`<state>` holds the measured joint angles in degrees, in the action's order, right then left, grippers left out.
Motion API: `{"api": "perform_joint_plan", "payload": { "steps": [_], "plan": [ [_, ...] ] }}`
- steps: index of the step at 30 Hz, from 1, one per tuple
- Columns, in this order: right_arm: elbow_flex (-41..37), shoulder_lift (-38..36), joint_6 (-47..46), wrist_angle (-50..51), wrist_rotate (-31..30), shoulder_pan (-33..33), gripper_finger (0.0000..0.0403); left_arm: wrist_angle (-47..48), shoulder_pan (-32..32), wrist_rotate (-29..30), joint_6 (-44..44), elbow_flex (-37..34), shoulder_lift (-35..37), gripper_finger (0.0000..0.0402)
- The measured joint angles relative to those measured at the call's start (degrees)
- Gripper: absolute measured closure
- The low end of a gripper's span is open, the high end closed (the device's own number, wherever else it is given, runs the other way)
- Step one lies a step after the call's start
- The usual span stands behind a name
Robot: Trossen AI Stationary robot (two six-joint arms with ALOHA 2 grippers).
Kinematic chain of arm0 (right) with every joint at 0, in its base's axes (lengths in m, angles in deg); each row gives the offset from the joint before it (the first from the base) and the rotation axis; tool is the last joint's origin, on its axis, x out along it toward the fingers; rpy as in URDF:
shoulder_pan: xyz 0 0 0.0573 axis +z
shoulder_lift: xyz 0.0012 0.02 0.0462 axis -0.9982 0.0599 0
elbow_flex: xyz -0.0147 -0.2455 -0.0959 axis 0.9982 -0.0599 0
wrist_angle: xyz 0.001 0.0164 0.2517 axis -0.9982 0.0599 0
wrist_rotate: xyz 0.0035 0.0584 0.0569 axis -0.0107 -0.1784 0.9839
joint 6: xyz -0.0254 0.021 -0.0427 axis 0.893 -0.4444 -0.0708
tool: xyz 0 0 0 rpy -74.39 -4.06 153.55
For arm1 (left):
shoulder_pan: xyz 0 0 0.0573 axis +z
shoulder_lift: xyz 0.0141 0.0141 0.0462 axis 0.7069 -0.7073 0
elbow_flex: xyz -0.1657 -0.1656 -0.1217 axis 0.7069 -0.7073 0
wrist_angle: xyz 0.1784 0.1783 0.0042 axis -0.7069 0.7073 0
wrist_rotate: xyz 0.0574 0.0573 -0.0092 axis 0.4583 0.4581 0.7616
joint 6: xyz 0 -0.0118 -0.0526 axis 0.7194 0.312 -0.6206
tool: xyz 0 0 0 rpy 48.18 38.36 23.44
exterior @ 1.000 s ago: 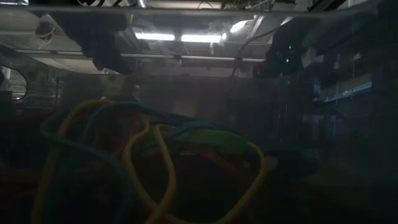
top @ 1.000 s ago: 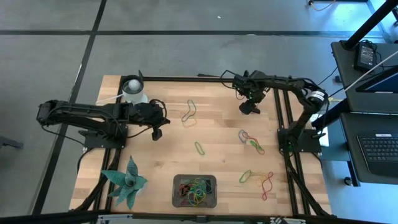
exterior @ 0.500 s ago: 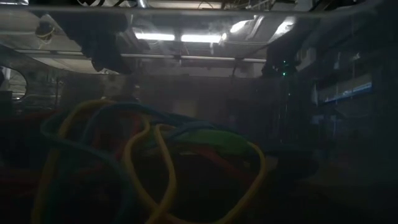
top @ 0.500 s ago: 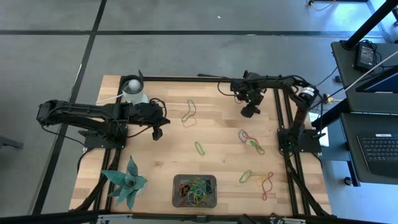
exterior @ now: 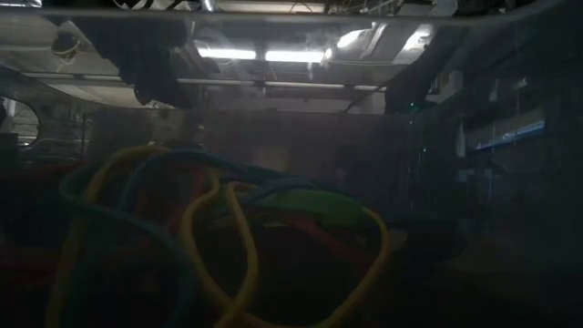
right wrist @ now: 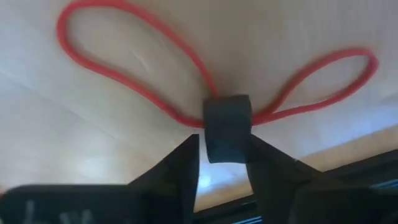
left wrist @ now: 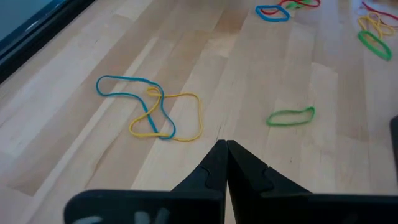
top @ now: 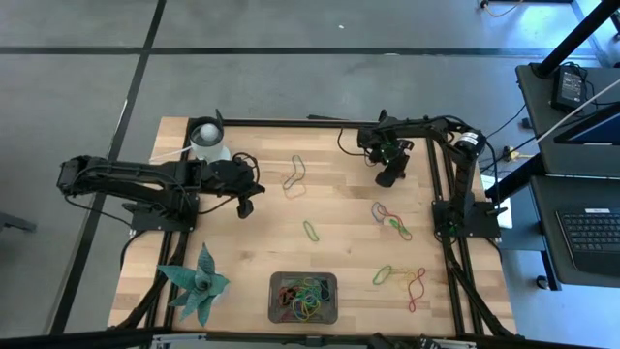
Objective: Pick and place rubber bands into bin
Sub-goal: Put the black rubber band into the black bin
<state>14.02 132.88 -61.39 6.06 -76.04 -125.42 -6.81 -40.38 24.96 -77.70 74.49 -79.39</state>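
Observation:
The bin (top: 276,312), a dark grey tray near the front edge, holds several coloured rubber bands (top: 304,299); the low view shows them close up (exterior: 219,228). More bands lie on the wood: a blue and a yellow one (left wrist: 152,115), a green one (left wrist: 290,116), and two clusters (top: 390,218) (top: 402,279). My right gripper (right wrist: 224,155) stands low at the far right (top: 387,178). It is open, its fingers on either side of a short dark piece (right wrist: 227,127) at the middle of a red band (right wrist: 186,57) lying flat. My left gripper (left wrist: 225,149) waits shut at the left (top: 245,206). My right gripper comes down steeply from above over the red band's pinched middle (right wrist: 194,120). Its two fingers flank the dark piece there. I cannot tell whether they touch it. The band lies flat on the wood in two loops.
A white round cup (top: 208,142) stands at the far left, and a teal star-shaped plant (top: 199,286) at the near left. The black frame rail (top: 448,194) runs along the right edge, close to my right gripper. Bare wood lies mid-table.
My right gripper has come down toward the table and shifted slightly toward the near edge, its wrist rolling as the arm folded in. My left arm has kept still.

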Motion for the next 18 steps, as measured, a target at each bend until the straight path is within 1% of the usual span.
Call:
{"api": "perform_joint_plan", "payload": {
  "steps": [8, 9, 12, 18],
  "plan": [
    [0.0, 0.0, -0.3, 0.3, 0.4, 0.0, 0.0389, 0.0, 0.0, 0.0, 0.0, 0.0, 0.0, 0.04],
    [0.0, -0.1, -0.3, 0.4, 0.4, 0.0, 0.0394, 0.0, 0.0, 0.0, 0.0, 0.0, 0.0, 0.04],
    [0.0, -1.6, -0.9, 0.5, 0.5, 0.0, 0.0387, 0.0, 0.0, 0.0, 0.0, 0.0, 0.0, 0.04],
    [0.0, -8.0, -2.5, 1.5, 0.5, 0.0, 0.0397, 0.0, 0.0, 0.0, 0.0, 0.0, 0.0, 0.04]
  ]
}}
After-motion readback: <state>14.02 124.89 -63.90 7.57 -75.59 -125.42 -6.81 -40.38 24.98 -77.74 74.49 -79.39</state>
